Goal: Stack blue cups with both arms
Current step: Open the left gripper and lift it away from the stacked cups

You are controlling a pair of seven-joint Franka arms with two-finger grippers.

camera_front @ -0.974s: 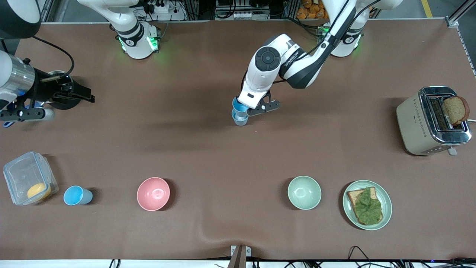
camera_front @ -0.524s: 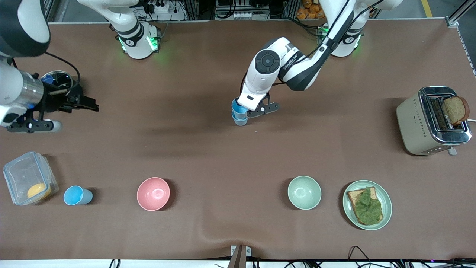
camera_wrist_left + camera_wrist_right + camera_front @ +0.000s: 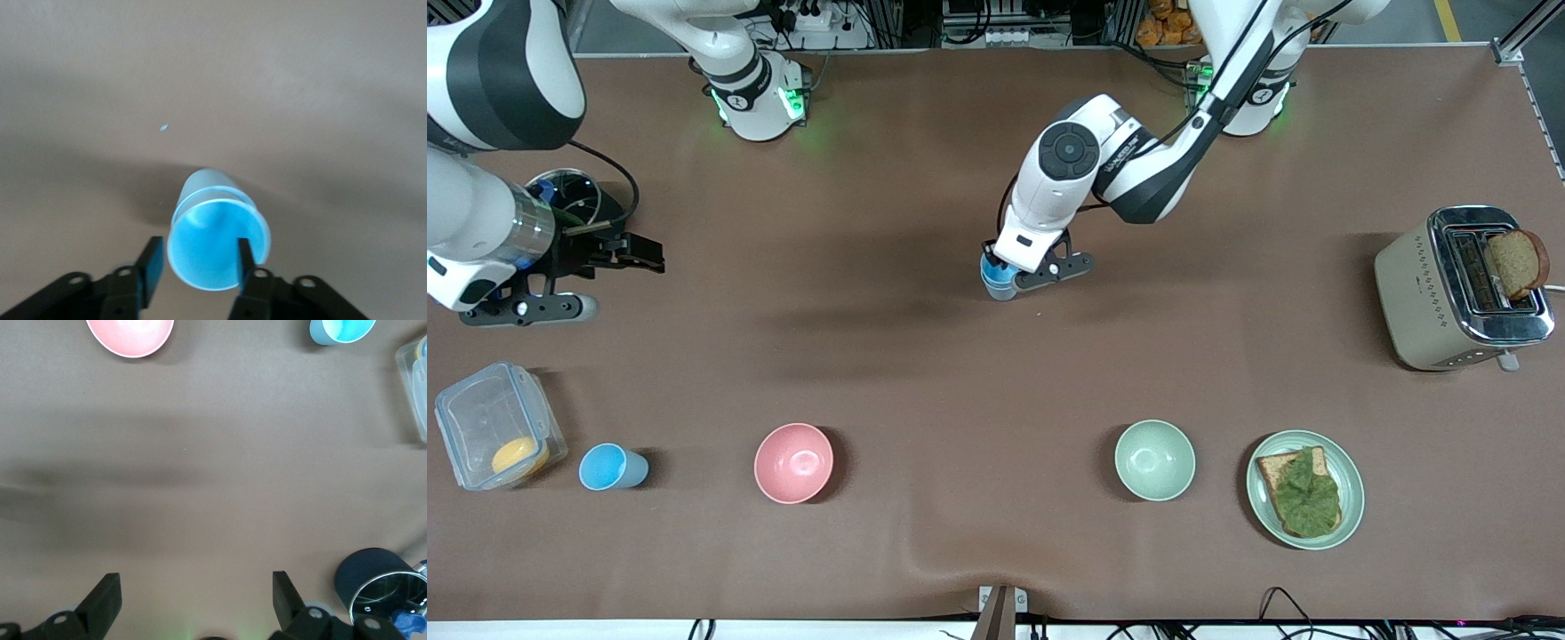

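Observation:
Two blue cups stand nested mid-table. The outer cup (image 3: 999,288) stands on the cloth and the inner cup (image 3: 992,266), bright blue inside, sits in it. My left gripper (image 3: 1003,270) is over them, half open, letting go of the inner cup. In the left wrist view the fingers (image 3: 153,261) flank the inner cup (image 3: 207,243), with the outer cup (image 3: 203,181) showing under it. A third blue cup (image 3: 609,467) stands beside the plastic box; it also shows in the right wrist view (image 3: 341,329). My right gripper (image 3: 649,253) is open and empty (image 3: 197,597) over bare cloth at the right arm's end.
A pink bowl (image 3: 793,462), a pale green bowl (image 3: 1154,460) and a plate with toast (image 3: 1305,489) lie near the front camera. A clear box (image 3: 494,425) holds an orange thing. A toaster (image 3: 1463,289) is at the left arm's end. A dark tin (image 3: 569,188) stands by my right gripper.
My left gripper has lowered the held blue cup down into the standing cup. My right arm has swung a little toward the table's middle, gripper still open.

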